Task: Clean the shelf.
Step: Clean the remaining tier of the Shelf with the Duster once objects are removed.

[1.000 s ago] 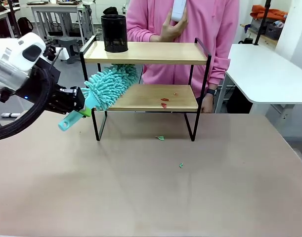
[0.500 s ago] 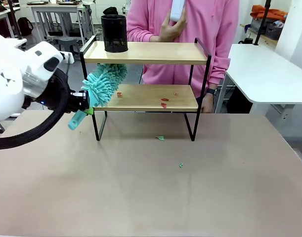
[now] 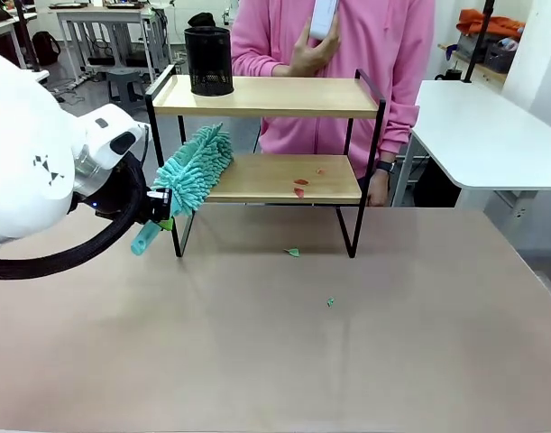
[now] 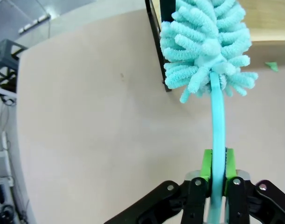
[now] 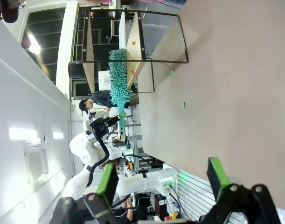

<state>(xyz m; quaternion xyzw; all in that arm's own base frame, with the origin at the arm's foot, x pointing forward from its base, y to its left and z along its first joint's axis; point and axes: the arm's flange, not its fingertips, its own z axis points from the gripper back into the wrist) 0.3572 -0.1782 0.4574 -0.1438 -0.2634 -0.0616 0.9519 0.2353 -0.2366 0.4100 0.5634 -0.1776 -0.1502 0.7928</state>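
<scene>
Front: the shelf [image 3: 266,96] stands at 12 o'clock on the surface [image 3: 257,361]. At 9 o'clock the left gripper [image 3: 158,212] pinches a duster [image 3: 194,167], whose head is at the lower board's left end.
Left wrist: green pads clamp the handle, with the head at 12 o'clock.
Right wrist: the right gripper [image 5: 162,173] is spread, with the shelf at 11 o'clock.
</scene>
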